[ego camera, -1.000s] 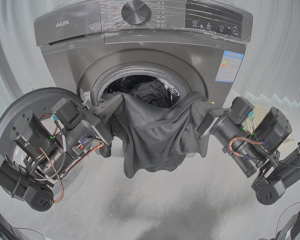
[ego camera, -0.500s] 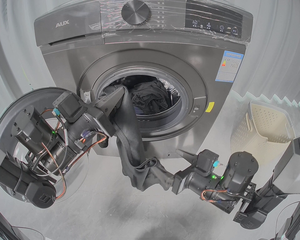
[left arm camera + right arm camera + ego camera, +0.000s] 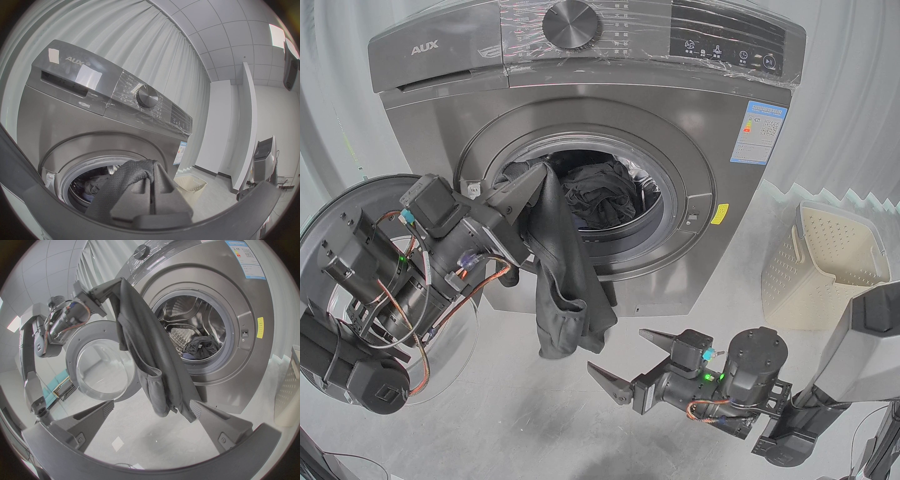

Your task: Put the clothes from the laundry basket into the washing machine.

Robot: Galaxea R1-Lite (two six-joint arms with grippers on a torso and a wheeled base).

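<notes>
A dark grey garment hangs down the front of the washing machine from the left rim of the drum opening. My left gripper is shut on its top edge there; the cloth is pinched between the closed fingers. My right gripper stands open low over the floor, just below and to the right of the garment's hanging end, and holds nothing. More dark clothes lie inside the drum. The cream laundry basket stands right of the machine, and no clothes show in it.
The round glass door hangs open to the left, behind my left arm. Grey floor lies bare in front of the machine. Pale curtains close off the back.
My right arm dropped from the drum rim to near the floor, carrying the garment's right end down, then let go and opened. The garment now hangs from the left gripper alone.
</notes>
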